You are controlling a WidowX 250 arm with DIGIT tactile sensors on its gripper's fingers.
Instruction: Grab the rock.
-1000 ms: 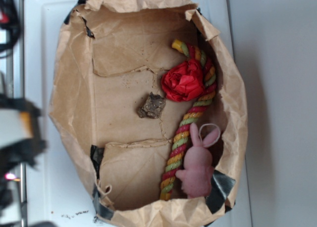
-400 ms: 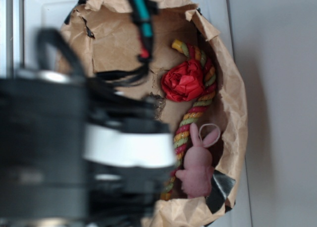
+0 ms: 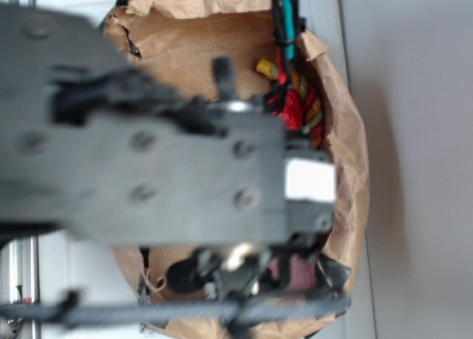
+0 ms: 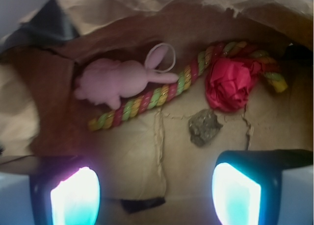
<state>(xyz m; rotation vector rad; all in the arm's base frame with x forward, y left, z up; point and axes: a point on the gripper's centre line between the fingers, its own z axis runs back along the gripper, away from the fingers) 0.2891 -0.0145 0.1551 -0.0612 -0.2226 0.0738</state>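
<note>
In the wrist view the tool [image 4: 156,194] hangs over the open brown paper bag [image 4: 122,14] with its two fingers [image 4: 74,195] spread apart at the bottom corners of the frame, their inner pads glowing cyan-white, and nothing sits between them. The rock [image 4: 204,127], a small rough grey-brown chunk, lies on the flat paper floor of the bag, above the gap between the fingers and nearer the finger on the frame's right side, not touching either one. Just beyond the rock sits the red paper-like flower [image 4: 228,83], close to it but apart. A twisted rope [image 4: 162,95] in red, green and yellow strands runs diagonally across the bag floor, passing behind the flower. The pink plush bunny [image 4: 119,80] lies on its side against the rope, well apart from the rock. In the exterior view the blurred dark arm [image 3: 170,176] fills most of the frame and covers the bag's middle, so the rock is hidden there; only a sliver of the flower and the rope shows beside a bundle of cables [image 3: 287,29], with the white counter [image 3: 74,265] under the bag.
</note>
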